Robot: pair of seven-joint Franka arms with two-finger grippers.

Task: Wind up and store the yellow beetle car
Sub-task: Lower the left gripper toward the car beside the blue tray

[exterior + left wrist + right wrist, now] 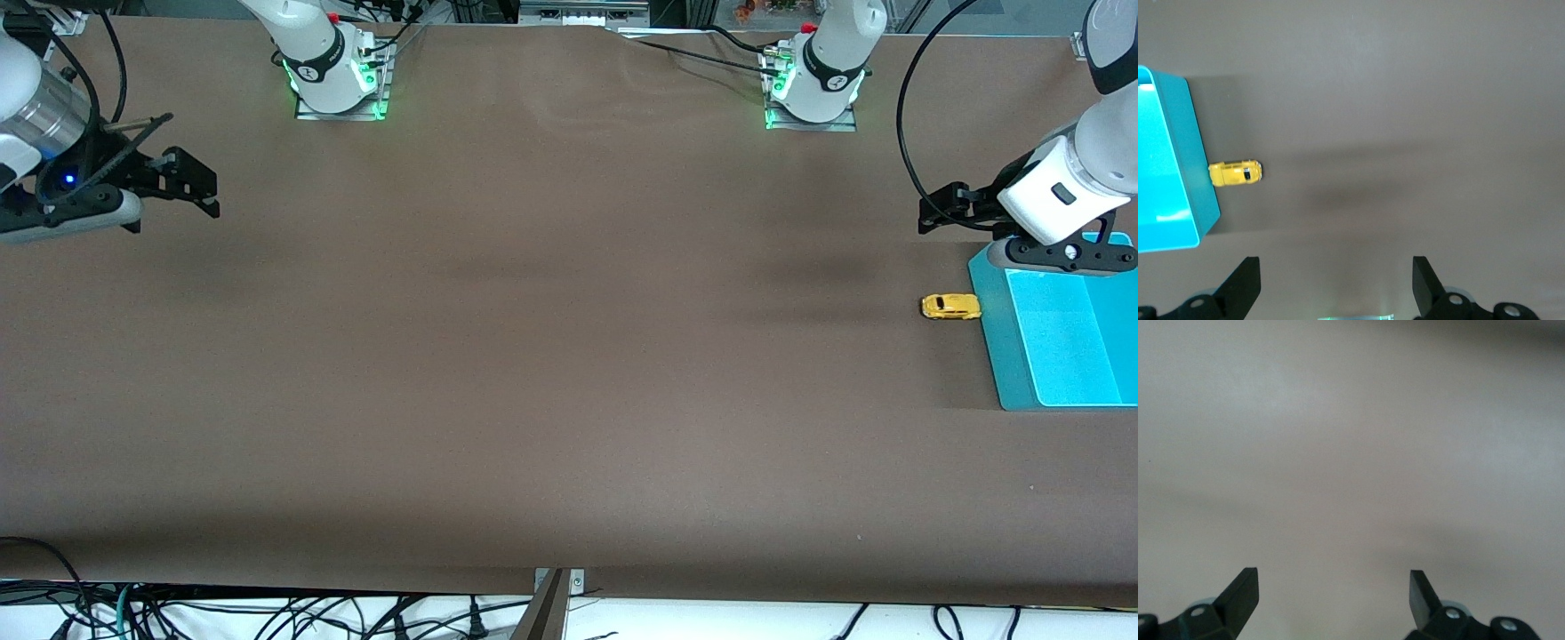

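The yellow beetle car (951, 307) stands on the brown table at the left arm's end, close against the outer wall of an open teal bin (991, 351). The left wrist view shows the car (1236, 173) beside the bin's wall (1195, 153). My left gripper (935, 212) hangs open and empty over the table by the bin's corner, apart from the car; its own view shows the bin and the car off to one side. My right gripper (200, 185) is open and empty in the air at the right arm's end, over bare table in its own view (1333, 581).
The bin's inside shows nothing in it. The two arm bases (338, 76) (813, 84) stand along the table edge farthest from the front camera. Loose cables (267, 618) lie below the table's near edge.
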